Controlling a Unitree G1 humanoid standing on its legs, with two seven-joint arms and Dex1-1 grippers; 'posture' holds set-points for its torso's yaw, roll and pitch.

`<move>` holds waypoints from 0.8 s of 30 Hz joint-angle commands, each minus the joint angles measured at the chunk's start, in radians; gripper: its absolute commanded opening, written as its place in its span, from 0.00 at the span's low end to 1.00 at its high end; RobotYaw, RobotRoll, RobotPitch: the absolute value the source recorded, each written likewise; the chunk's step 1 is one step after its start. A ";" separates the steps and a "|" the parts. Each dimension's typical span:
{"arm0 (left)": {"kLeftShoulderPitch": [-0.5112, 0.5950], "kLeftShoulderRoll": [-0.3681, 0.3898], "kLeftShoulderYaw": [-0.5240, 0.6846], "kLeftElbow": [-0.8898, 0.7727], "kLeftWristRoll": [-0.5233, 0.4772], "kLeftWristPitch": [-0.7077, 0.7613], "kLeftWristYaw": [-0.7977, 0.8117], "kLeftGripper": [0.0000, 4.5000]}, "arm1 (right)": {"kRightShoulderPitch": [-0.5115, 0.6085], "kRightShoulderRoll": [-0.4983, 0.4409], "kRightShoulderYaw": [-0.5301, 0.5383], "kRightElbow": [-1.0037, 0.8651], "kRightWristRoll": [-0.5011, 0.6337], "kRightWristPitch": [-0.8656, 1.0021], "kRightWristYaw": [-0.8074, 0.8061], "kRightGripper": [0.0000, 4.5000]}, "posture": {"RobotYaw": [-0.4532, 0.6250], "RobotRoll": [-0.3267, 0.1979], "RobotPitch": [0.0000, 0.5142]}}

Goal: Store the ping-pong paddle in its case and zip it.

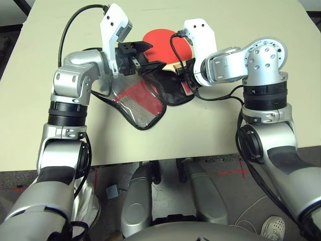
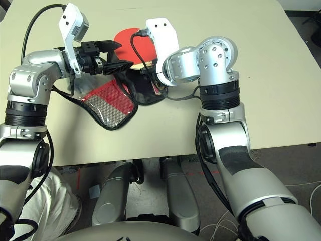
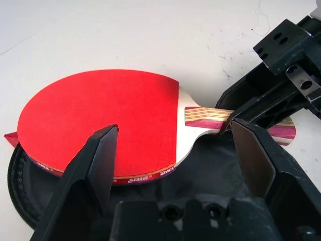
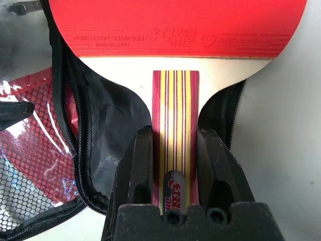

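Gripping the paddle (image 4: 175, 75) handle, right end effector (image 4: 174, 165) aimed its blade lengthwise into the case (image 4: 108, 130); left end effector (image 3: 173, 150) released, seemingly beside the mouth.

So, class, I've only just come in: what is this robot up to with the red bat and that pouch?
The robot is putting a table-tennis paddle into its black case, which lies unzipped on the table. The right gripper is shut on the paddle's striped handle, holding the blade over the case's black lining. The left gripper is open beside the paddle, gripping nothing. The case's flap with the mesh pocket is folded back towards the robot. The paddle is not yet fully inside, and nothing has been zipped.
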 commanded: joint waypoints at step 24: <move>0.011 0.009 0.025 -0.026 -0.031 0.009 0.038 1.00 | 0.000 0.086 -0.031 -0.003 -0.114 0.011 0.087 0.69 | 0.34 0.62 0.62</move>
